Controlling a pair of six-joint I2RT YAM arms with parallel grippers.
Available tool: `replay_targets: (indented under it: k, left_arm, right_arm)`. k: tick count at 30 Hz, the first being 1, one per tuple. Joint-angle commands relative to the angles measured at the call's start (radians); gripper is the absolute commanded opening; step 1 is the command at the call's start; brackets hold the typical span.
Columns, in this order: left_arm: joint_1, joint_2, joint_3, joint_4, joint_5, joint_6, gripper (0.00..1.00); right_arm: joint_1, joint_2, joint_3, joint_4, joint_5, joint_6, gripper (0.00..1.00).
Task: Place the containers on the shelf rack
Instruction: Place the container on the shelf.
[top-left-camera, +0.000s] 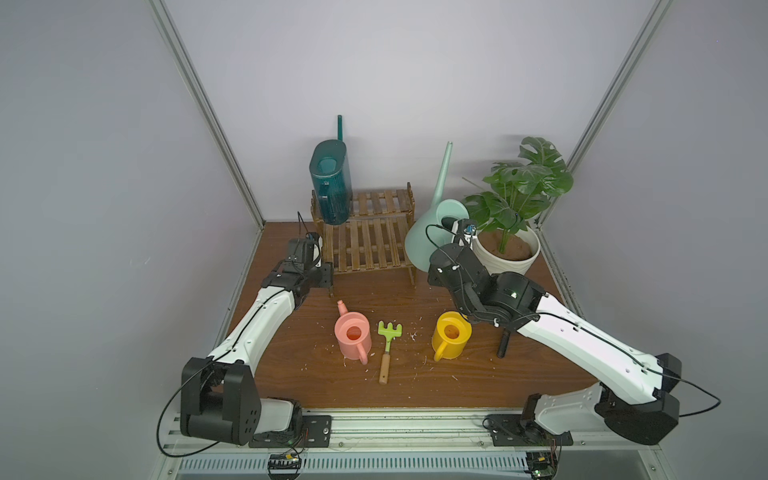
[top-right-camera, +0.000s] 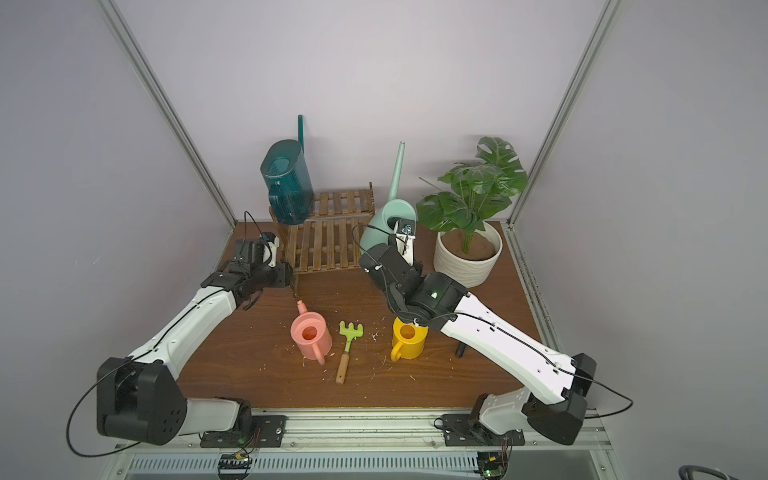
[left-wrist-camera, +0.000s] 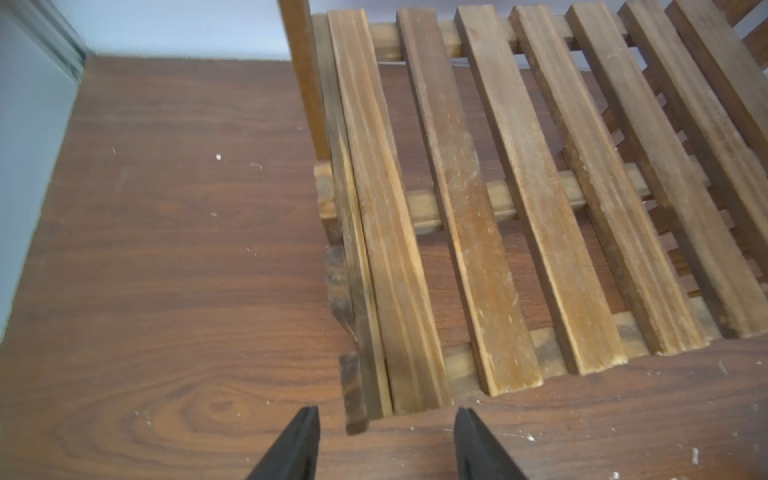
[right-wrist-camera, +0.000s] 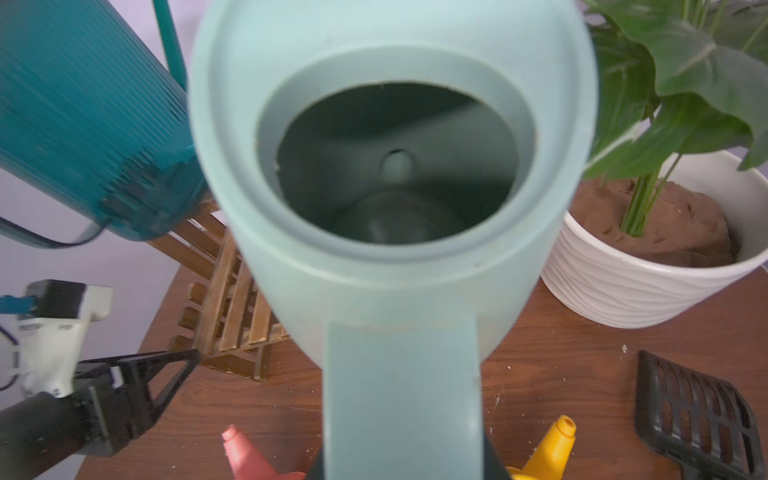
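Place: looked like a robot lab cell.
Enclosure: plain grey walls (top-left-camera: 415, 62) stood between aluminium posts (top-left-camera: 208, 112).
Mounting: left arm (top-left-camera: 257, 324) and right arm (top-left-camera: 590, 336) were bolted to a metal rail (top-left-camera: 415, 428).

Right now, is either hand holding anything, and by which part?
The right hand grips the mint green watering can by its flat handle. The left hand is open, holding nothing.

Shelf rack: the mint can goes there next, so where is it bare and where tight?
The lower tier is bare throughout. The upper tier is free from the dark teal can to its right end. Crowded: the upper left end, where that can stands, and right of the rack, where the right gripper holds the mint green can.
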Motion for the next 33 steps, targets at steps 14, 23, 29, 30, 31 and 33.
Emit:
replay_targets:
  k: [14,23,29,30,31,33]
  left_arm:
    - [0.011,0.013,-0.059,0.134,-0.026,0.006,0.26]
    - [0.01,-0.006,-0.078,0.139,0.029,0.005,0.14]
    - [0.009,-0.006,-0.084,0.139,0.085,0.002,0.08]
    - [0.009,-0.005,-0.086,0.14,0.091,0.003,0.07]
    - [0.009,-0.005,-0.087,0.14,0.096,0.004,0.07]
    - [0.009,-0.005,-0.093,0.141,0.11,0.004,0.06]
  right_arm:
    - [0.0,0.234,0.43,-0.038,-0.02,-0.179,0.03]
    - [-0.01,0.52,0.926,-0.229,0.014,-0.233,0.03]
    - [-0.054,0.598,1.017,-0.237,-0.02,-0.227,0.02]
    - [-0.058,0.604,1.017,-0.237,-0.02,-0.228,0.02]
    - [-0.061,0.608,1.017,-0.236,-0.021,-0.226,0.02]
    - [-0.067,0.614,1.016,-0.234,-0.015,-0.223,0.02]
